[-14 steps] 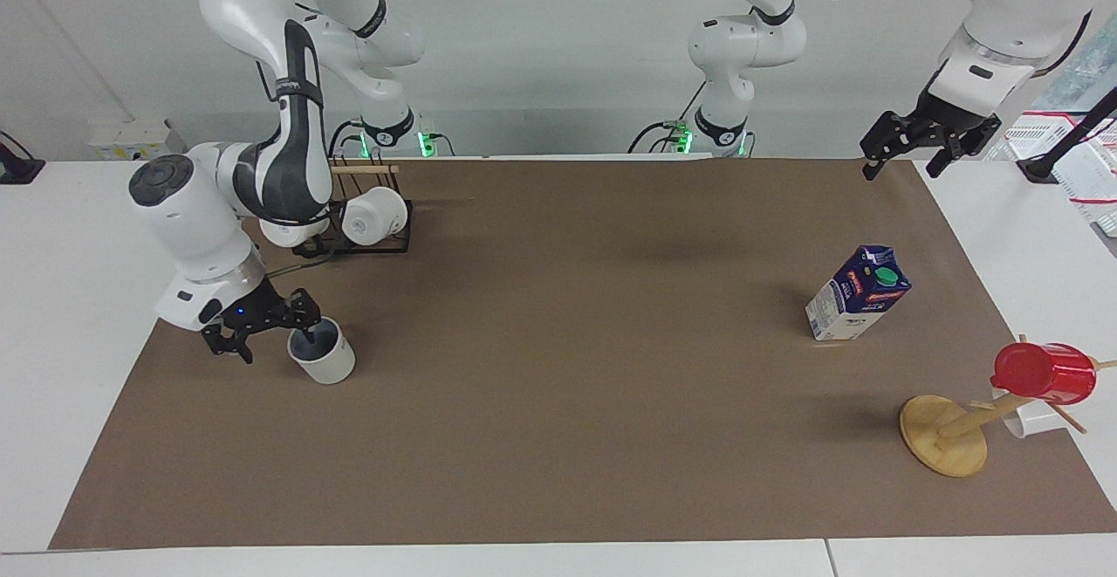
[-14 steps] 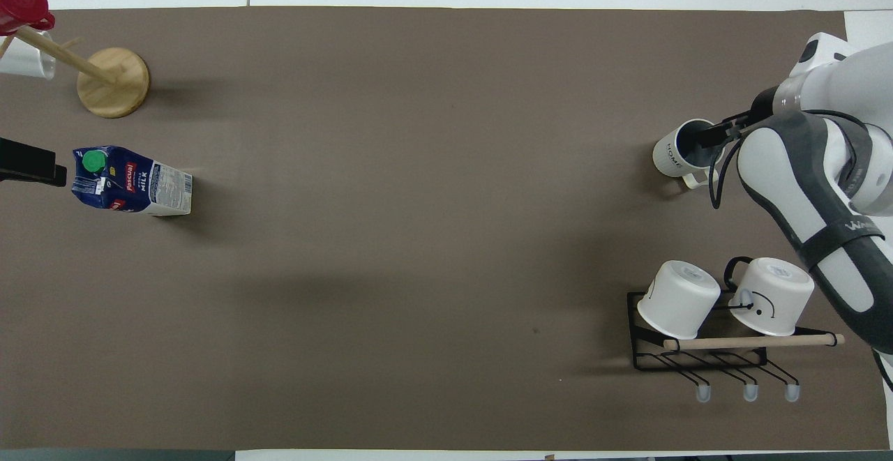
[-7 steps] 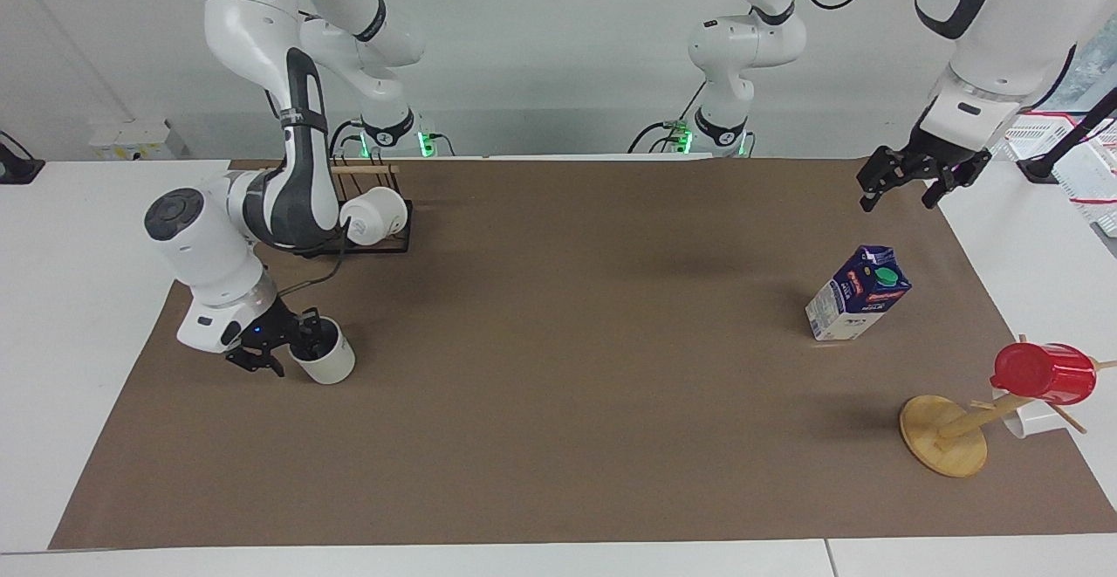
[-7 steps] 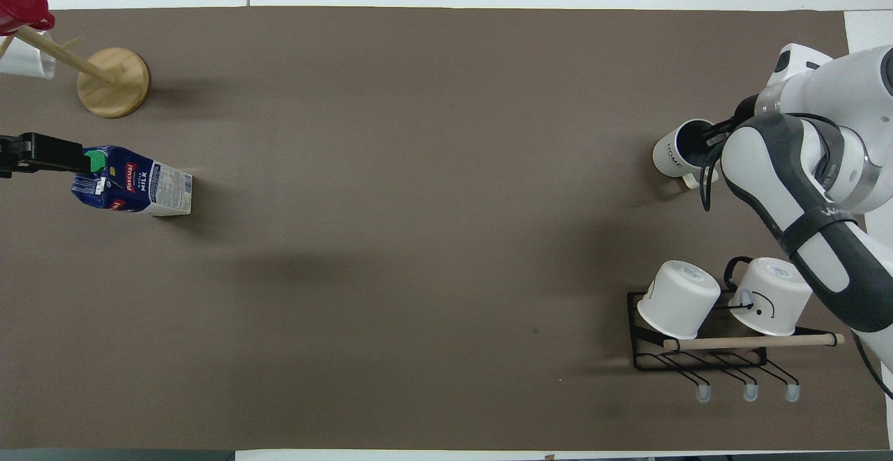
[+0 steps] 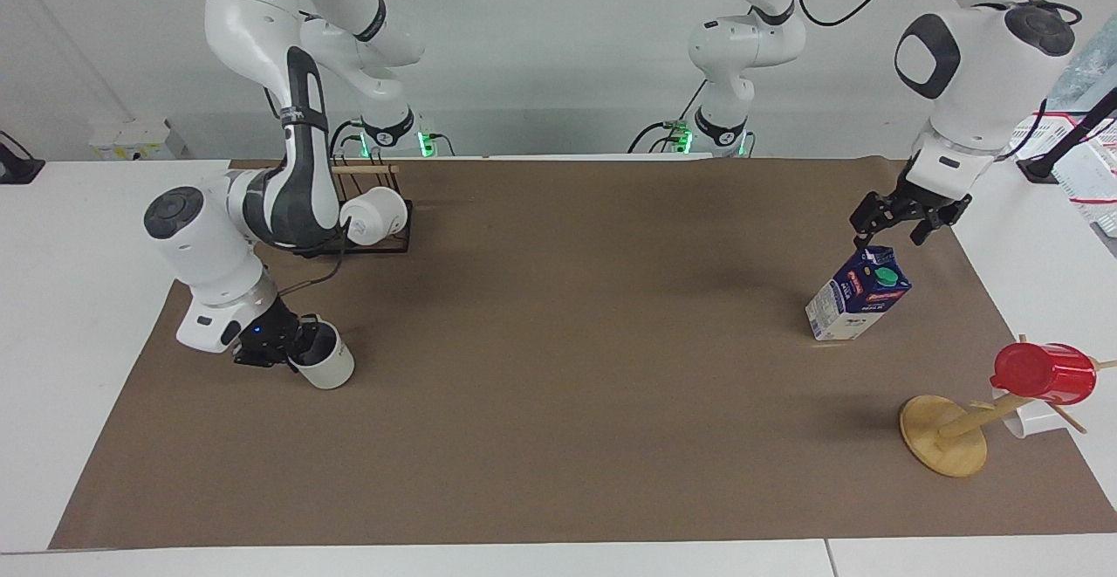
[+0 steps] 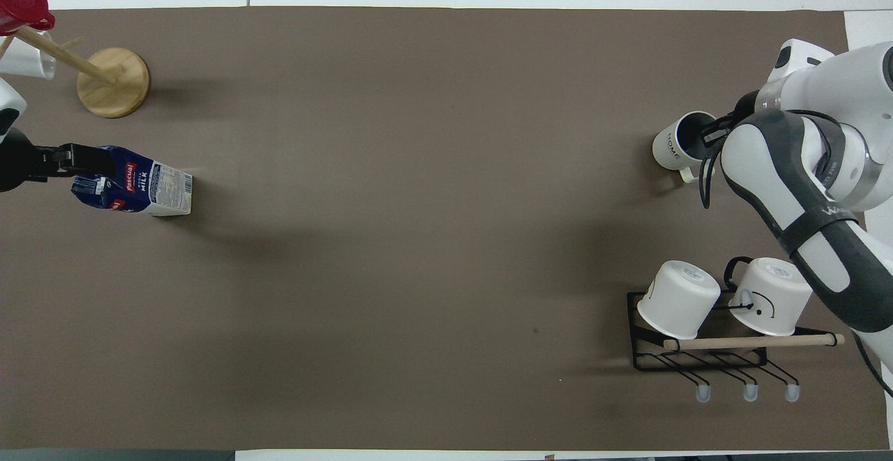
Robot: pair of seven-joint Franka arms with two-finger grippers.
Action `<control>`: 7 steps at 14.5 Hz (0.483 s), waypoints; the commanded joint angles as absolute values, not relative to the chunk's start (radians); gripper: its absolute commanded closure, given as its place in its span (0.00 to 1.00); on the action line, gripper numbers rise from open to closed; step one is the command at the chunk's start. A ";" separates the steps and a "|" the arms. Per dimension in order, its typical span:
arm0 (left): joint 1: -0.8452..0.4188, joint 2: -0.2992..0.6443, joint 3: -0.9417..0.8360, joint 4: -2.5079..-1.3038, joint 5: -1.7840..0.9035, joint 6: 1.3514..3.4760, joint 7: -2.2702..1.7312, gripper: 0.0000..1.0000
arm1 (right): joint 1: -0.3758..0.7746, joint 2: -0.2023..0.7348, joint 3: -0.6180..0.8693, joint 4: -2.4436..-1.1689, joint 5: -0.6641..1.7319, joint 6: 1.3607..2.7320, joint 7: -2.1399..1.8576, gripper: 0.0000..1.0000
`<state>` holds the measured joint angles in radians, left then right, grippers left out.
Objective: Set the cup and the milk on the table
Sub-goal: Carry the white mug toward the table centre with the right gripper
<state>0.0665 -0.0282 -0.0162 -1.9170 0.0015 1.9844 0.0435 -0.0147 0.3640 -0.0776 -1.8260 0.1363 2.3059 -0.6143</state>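
The off-white cup (image 5: pixel 327 366) sits tilted on the brown paper of the table (image 5: pixel 558 402) at the right arm's end. It also shows in the overhead view (image 6: pixel 673 148). My right gripper (image 5: pixel 295 348) is shut on the cup's rim, one finger inside, as the overhead view (image 6: pixel 715 132) also shows. The blue and white milk (image 5: pixel 853 298) stands on the paper at the left arm's end. My left gripper (image 5: pixel 901 226) is open just above the milk's top. In the overhead view it (image 6: pixel 73 160) covers the green cap of the milk (image 6: pixel 150 189).
A black rack (image 5: pixel 371 241) with two white mugs (image 6: pixel 725 297) stands nearer to the robots than the cup. A wooden mug tree (image 5: pixel 944 437) with a red cup (image 5: pixel 1043 372) and a white mug (image 6: pixel 28 60) stands at the left arm's end.
My left gripper has come down from high over the table's edge to just above the milk. My right gripper has closed on the cup's rim and tilted the cup.
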 commanded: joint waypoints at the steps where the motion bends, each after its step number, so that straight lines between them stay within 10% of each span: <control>1: 0.084 -0.012 -0.020 -1.951 -0.015 2.046 0.057 0.00 | 0.006 0.345 -0.074 -1.752 0.147 2.211 -0.562 1.00; 7: 0.086 0.011 -0.020 -1.999 -0.015 2.118 0.055 0.00 | 0.236 0.344 -0.074 -1.595 0.049 2.055 -0.157 1.00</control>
